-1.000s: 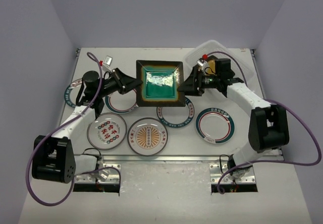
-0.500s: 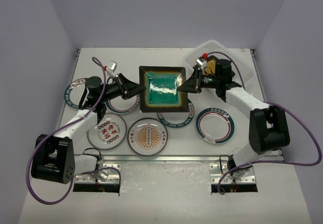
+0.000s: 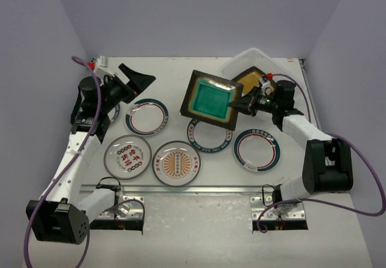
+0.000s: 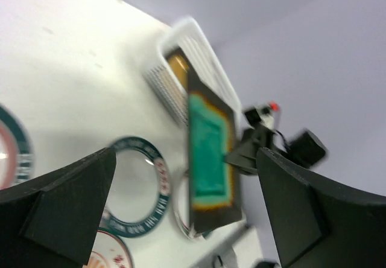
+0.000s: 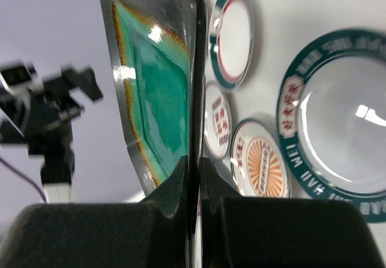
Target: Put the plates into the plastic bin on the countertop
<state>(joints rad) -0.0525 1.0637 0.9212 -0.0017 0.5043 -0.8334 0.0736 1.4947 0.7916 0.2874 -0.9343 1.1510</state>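
Observation:
A square teal-glazed plate (image 3: 211,99) hangs tilted above the countertop (image 3: 175,69), left of the plastic bin (image 3: 256,58). My right gripper (image 3: 240,106) is shut on its right rim; in the right wrist view the jaws (image 5: 194,170) pinch the dark rim of the teal plate (image 5: 157,93) edge-on. An amber square plate (image 3: 249,78) lies in the bin. My left gripper (image 3: 139,78) stands open and holds nothing, well left of the plate. In the left wrist view the teal plate (image 4: 208,147) and the bin (image 4: 181,57) show between its spread fingers (image 4: 60,207).
Round plates lie on the countertop: a red-and-teal-rimmed one (image 3: 146,116), a teal-lettered one (image 3: 209,134) partly under the lifted plate, another (image 3: 257,149) at the right, a red-character one (image 3: 126,156) and an orange sunburst one (image 3: 176,162) near the metal front edge.
The left gripper opened, let go of the teal plate and drew back to the upper left. The right gripper shut on the plate's rim and carried it, tilted, toward the bin.

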